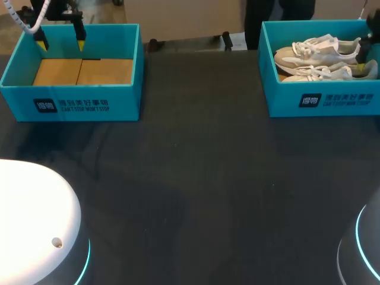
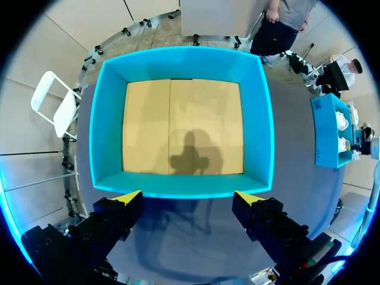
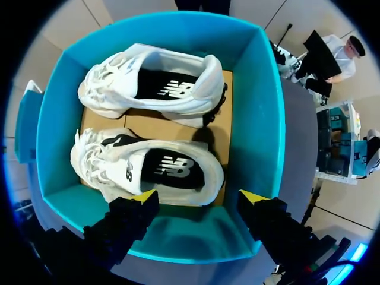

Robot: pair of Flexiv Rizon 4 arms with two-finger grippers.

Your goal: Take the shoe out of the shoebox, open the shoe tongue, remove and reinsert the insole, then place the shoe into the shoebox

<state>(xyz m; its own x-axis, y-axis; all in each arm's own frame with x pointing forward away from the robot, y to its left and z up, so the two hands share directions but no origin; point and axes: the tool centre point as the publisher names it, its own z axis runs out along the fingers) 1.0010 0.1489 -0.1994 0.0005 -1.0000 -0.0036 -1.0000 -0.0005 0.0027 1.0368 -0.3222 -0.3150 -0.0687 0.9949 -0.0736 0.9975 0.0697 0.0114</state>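
Note:
Two white shoes with black insoles lie side by side in the teal shoebox (image 1: 332, 100) at the table's back right. In the right wrist view my right gripper (image 3: 199, 197) hangs open over the box's wall (image 3: 264, 119). The heel of the nearer shoe (image 3: 148, 169) lies just ahead of its fingertips (image 3: 145, 196), and the second shoe (image 3: 160, 83) lies beyond it. Nothing is between the fingers. In the head view both shoes (image 1: 317, 52) show, while the right arm (image 1: 374, 24) enters at the far right edge. My left gripper (image 1: 60, 43) is open above the other box.
A second teal box (image 1: 71, 104) stands at the back left, holding only its cardboard floor (image 2: 184, 127). My left gripper (image 2: 187, 199) hovers over its wall (image 2: 100, 136). Dark tabletop (image 1: 196, 178) stretches between the boxes and toward the front.

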